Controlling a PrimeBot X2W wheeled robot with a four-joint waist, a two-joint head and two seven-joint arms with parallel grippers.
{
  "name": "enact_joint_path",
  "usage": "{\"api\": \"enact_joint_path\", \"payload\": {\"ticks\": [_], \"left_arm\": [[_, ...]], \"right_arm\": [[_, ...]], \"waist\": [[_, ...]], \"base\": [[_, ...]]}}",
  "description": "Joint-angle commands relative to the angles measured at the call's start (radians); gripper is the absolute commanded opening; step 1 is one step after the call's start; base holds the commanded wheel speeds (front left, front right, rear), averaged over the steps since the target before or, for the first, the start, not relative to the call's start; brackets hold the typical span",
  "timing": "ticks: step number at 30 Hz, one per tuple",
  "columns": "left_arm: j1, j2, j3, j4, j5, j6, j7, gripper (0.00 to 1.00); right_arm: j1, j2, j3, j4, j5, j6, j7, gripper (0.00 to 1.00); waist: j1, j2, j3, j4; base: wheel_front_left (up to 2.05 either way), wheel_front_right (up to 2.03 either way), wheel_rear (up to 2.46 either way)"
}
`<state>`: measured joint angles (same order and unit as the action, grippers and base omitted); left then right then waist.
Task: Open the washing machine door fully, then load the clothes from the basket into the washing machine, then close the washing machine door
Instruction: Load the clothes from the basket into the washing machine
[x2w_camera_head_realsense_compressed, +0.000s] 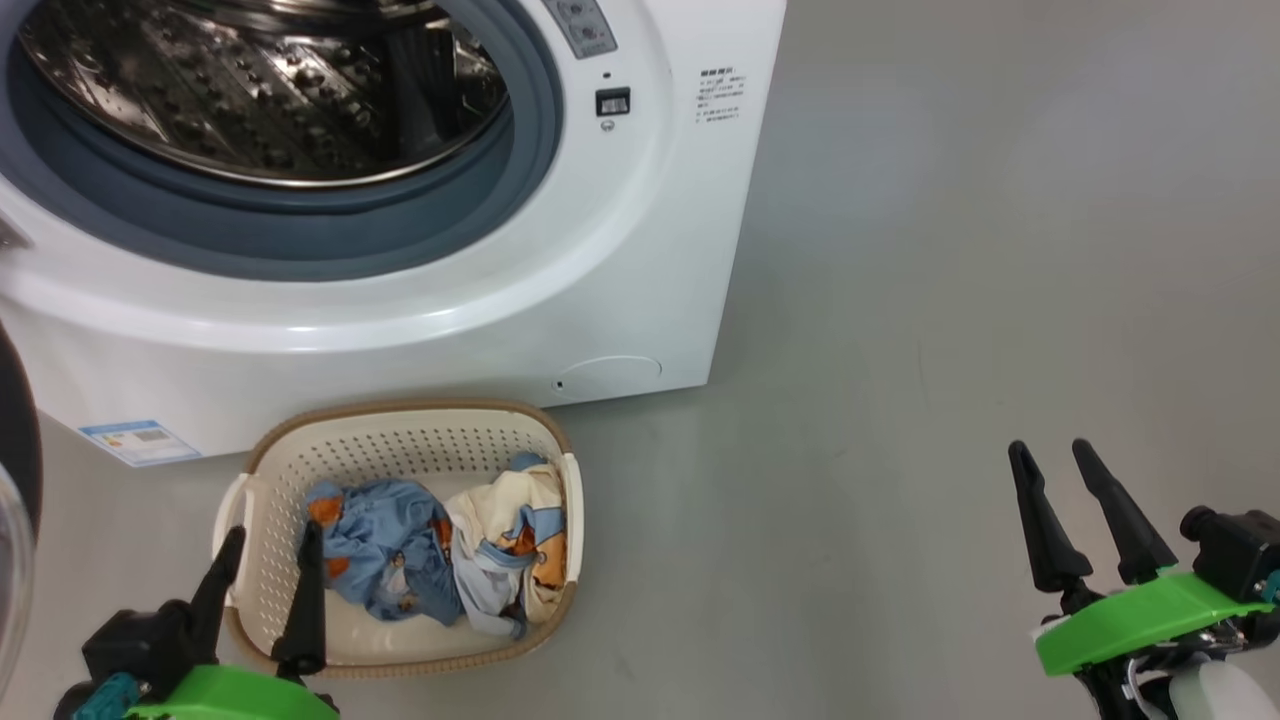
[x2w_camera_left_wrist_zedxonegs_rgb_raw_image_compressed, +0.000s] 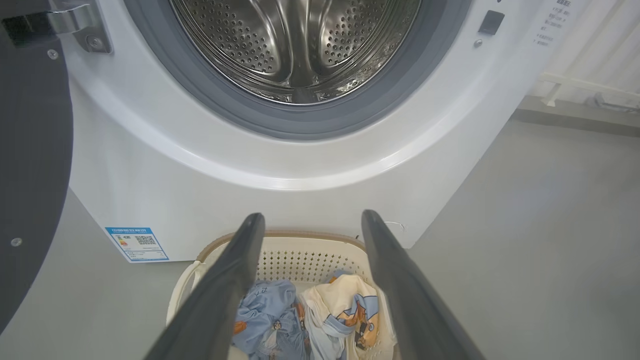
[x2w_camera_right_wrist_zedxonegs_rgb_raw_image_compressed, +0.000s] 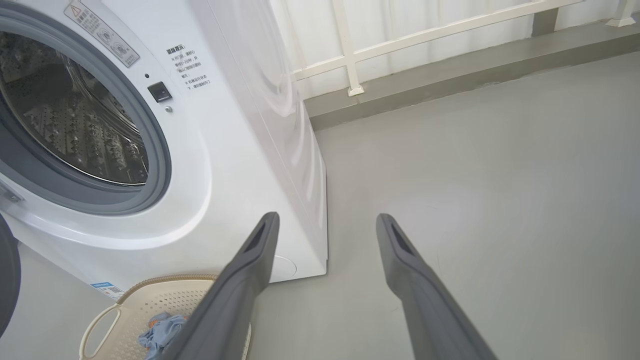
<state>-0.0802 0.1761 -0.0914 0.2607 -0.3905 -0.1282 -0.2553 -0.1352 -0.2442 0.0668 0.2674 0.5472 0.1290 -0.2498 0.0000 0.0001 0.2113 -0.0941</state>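
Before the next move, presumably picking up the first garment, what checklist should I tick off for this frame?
1. Washing machine door swung clear of the opening: ok.
2. That door at full swing: cannot tell, it is mostly out of frame.
3. Drum holds no clothing: ok.
4. Clothes lying in the basket: ok.
5. Left claw open, over the basket: ok.
6. Right claw open and empty: ok.

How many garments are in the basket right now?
2 distinguishable: a light blue garment in the left half of the basket, and a cream garment with orange print against its right side. The bunched folds may hide more.
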Motion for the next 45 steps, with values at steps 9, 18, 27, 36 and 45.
{"api": "enact_joint_path", "payload": {"ticks": [9, 18, 27, 36, 45], "left_arm": [[-0.14, 0.04, -0.008, 0.107, -0.006, -0.002, -0.006, 1.0], [-0.291, 0.066, -0.071, 0.256, -0.02, -0.002, -0.006, 1.0], [-0.468, 0.103, -0.145, 0.465, -0.051, -0.002, -0.006, 1.0], [-0.641, 0.144, -0.226, 0.681, -0.075, -0.002, -0.006, 1.0], [-0.781, 0.179, -0.295, 0.872, -0.088, -0.002, -0.006, 1.0]], "right_arm": [[-0.065, 0.013, 0.019, -0.044, -0.014, 0.002, -0.012, 1.0], [-0.125, 0.029, 0.016, -0.063, -0.016, 0.002, -0.012, 1.0], [-0.193, 0.051, 0.018, -0.087, -0.019, 0.002, -0.012, 1.0], [-0.249, 0.069, 0.041, -0.105, -0.02, 0.002, -0.012, 1.0], [-0.274, 0.072, 0.067, -0.123, -0.019, 0.002, -0.012, 1.0]], "waist": [[0.0, -0.0001, 0.121, -0.026], [0.0, -0.0001, 0.255, -0.045], [0.0, -0.0001, 0.394, -0.067], [0.0, -0.0001, 0.512, -0.091], [0.0, -0.0001, 0.592, -0.114]], "base": [[0.0, 0.0, 0.0], [0.0, 0.0, 0.0], [0.0, 0.0, 0.0], [0.0, 0.0, 0.0], [0.0, 0.0, 0.0]]}}
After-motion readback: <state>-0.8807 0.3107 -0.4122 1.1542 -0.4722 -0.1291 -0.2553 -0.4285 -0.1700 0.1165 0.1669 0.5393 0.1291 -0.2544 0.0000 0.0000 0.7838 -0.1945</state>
